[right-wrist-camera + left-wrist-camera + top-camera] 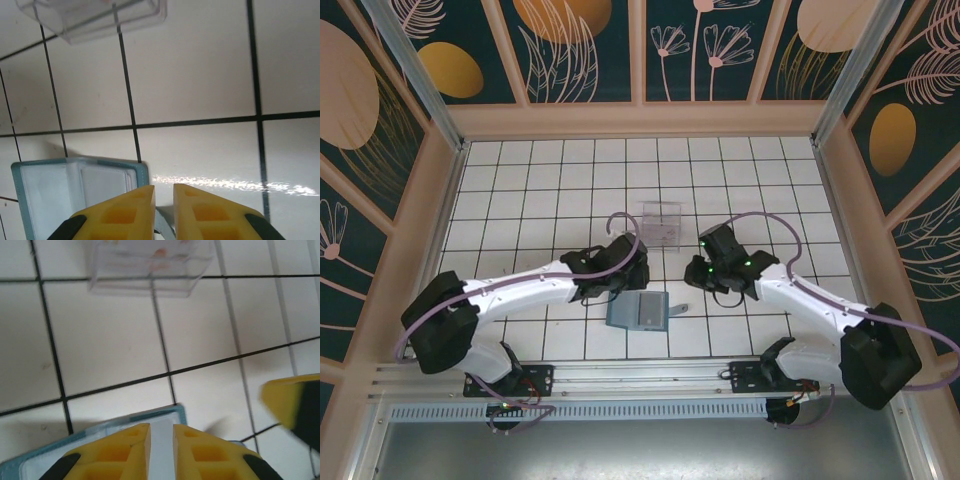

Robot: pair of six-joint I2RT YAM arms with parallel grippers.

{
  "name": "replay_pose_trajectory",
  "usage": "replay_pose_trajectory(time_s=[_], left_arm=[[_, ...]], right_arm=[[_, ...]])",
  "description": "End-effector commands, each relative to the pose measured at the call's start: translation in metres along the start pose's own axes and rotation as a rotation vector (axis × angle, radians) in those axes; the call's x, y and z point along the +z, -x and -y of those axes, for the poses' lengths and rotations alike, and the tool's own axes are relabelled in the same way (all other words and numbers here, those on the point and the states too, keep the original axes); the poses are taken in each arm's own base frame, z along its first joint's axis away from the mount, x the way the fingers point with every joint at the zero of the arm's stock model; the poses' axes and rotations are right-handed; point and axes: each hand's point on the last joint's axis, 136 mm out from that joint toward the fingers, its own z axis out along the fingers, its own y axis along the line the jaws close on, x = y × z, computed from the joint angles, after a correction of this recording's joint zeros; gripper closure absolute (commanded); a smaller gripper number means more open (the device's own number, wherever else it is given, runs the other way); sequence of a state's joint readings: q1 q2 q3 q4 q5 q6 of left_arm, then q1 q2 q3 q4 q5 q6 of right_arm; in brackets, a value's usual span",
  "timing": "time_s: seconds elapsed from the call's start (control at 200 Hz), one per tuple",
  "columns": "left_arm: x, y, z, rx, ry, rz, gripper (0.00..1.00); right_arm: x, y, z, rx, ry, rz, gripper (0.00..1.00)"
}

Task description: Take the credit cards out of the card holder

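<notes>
The left pincer [161, 432], pressed nearly together on nothing, hangs over the holder's far edge. The holder [637, 311] lies on the table [520, 200], nearer than the tray [663, 222]. It looks soft, light and apt to slide, so I would pin it and nip a stiff, slick card edge. I cannot make out the cards in its clear pockets. The right pincer [164, 192], also almost closed and empty, hovers at the holder's far right corner. No writing is legible.
</notes>
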State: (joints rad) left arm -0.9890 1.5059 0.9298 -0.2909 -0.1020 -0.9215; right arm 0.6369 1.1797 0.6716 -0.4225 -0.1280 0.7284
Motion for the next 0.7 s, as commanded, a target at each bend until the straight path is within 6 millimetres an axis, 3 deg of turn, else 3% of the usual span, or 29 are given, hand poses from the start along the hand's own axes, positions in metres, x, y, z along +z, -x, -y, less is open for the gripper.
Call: replay_pose_trajectory(time_s=[0.0,0.43,0.696], left_arm=[[0.005,-0.010,-0.007,-0.070,0.113,-0.011,0.78],[0.044,-0.068,0.009,0.054,0.309,-0.223,0.69],[0.051,-0.077,0.005,0.054,0.348,-0.251,0.65]], right_arm=[[-0.006,0.000,0.016,-0.016,-0.035,-0.001,0.81],[-0.012,0.009,0.025,-0.049,-0.026,-0.005,0.81],[-0.012,0.007,0.032,-0.046,-0.017,-0.015,0.81]])
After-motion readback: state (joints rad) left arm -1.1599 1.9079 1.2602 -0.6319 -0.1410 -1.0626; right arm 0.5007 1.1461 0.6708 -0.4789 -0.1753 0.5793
